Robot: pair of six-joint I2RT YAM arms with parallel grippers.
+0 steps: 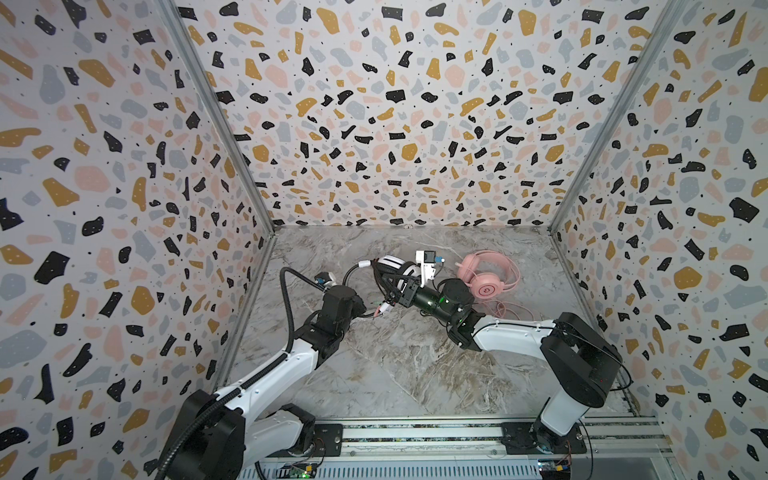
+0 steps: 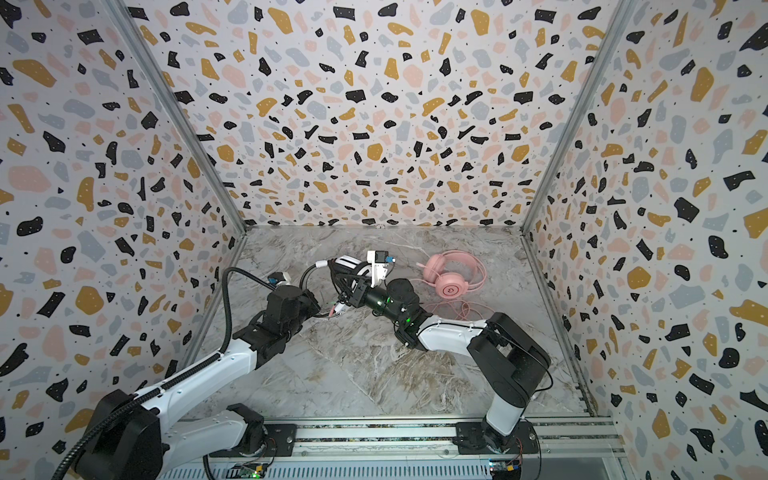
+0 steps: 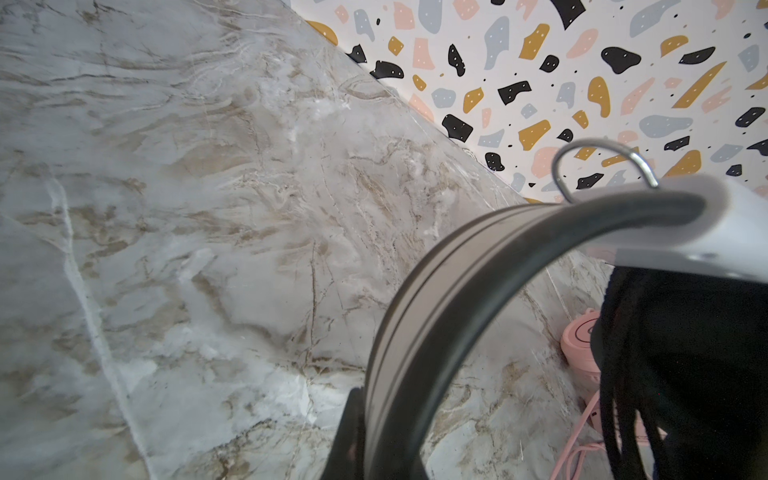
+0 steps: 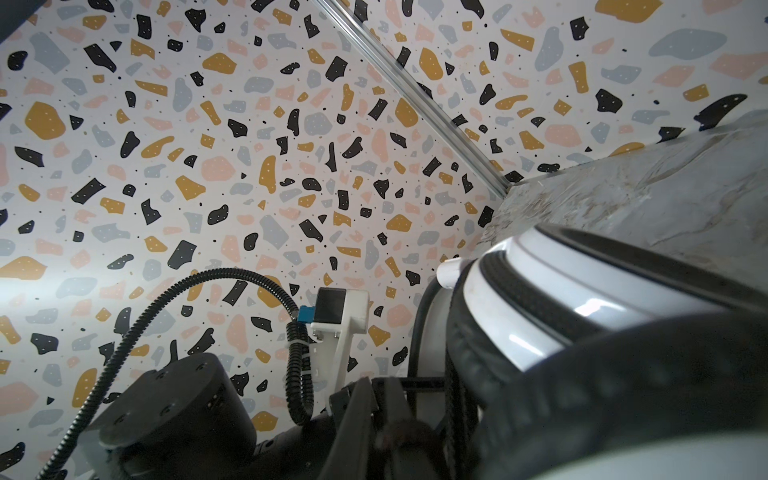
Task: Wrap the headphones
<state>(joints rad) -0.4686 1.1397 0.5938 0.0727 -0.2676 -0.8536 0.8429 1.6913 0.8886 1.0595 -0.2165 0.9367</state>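
Observation:
The white-and-black headphones (image 1: 392, 266) (image 2: 347, 264) hang above the marble table between both arms. My left gripper (image 1: 352, 291) (image 3: 386, 440) is shut on the curved headband (image 3: 457, 282). Only one of its fingers (image 3: 353, 436) shows; the band hides the other. Several turns of the thin black cable (image 3: 615, 374) (image 4: 457, 374) lie across the earcup (image 4: 561, 299). My right gripper (image 1: 390, 297) (image 2: 343, 298) (image 4: 380, 415) is shut on that cable near its pink and green plugs (image 1: 381, 309). The pink headphones (image 1: 486, 286) (image 2: 451, 286) (image 3: 577, 345) lie on the table right of the right wrist, their pink cable (image 1: 511, 309) loose.
Speckled walls close the table (image 1: 395, 365) in on the left, back and right. A metal rail (image 1: 415, 436) with both arm bases runs along the front. The left arm's black hose (image 1: 286, 299) loops up beside the left wall.

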